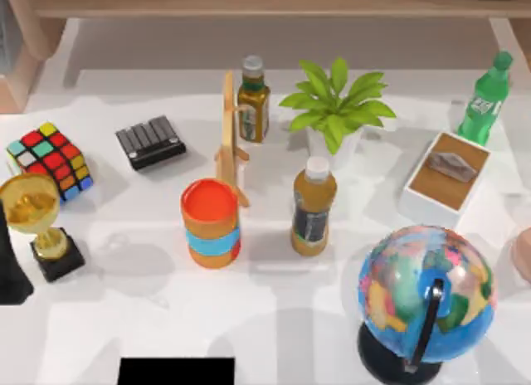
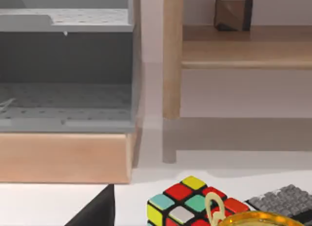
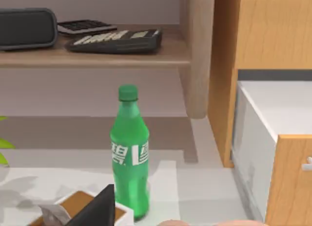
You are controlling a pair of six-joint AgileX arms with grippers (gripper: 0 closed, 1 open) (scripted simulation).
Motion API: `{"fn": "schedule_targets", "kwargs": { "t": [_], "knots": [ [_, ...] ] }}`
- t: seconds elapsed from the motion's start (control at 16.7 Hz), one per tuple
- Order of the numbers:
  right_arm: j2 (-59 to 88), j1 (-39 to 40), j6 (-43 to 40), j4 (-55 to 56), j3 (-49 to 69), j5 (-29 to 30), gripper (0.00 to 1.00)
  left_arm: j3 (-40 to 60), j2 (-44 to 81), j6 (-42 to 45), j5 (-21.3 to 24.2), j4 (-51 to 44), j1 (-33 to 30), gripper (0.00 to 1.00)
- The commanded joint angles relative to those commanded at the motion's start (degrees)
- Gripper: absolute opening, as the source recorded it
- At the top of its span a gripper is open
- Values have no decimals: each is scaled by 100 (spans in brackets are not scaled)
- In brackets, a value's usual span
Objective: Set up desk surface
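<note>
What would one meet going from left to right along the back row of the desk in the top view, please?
Rubik's cube → black keypad → olive bottle → potted plant → green soda bottle, all standing on the white desk surface.

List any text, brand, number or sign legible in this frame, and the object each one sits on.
Only one label can be read here.
green bottle: white label marks, reading 雪碧 (Sprite).
amber bottle: dark label, nothing legible.
dark olive bottle: label too small to read.
globe: no place names legible.
keyboard on the shelf: key markings too small to read.
</note>
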Motion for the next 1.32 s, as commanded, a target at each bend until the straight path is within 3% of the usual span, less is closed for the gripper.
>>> {"fn": "schedule_targets", "kwargs": {
  "t": [0.3, 0.54, 1.32],
  "knots": [
    [248, -21, -33, -159, 313, -85, 100, 0, 0, 0, 0, 0, 0, 100],
    [1306, -343, -78, -898, 1556, -131, 100, 0, 0, 0, 0, 0, 0, 100],
    [8847, -1917, -364, -5178, 9188, -8, 100, 0, 0, 0, 0, 0, 0, 100]
  ]
}}
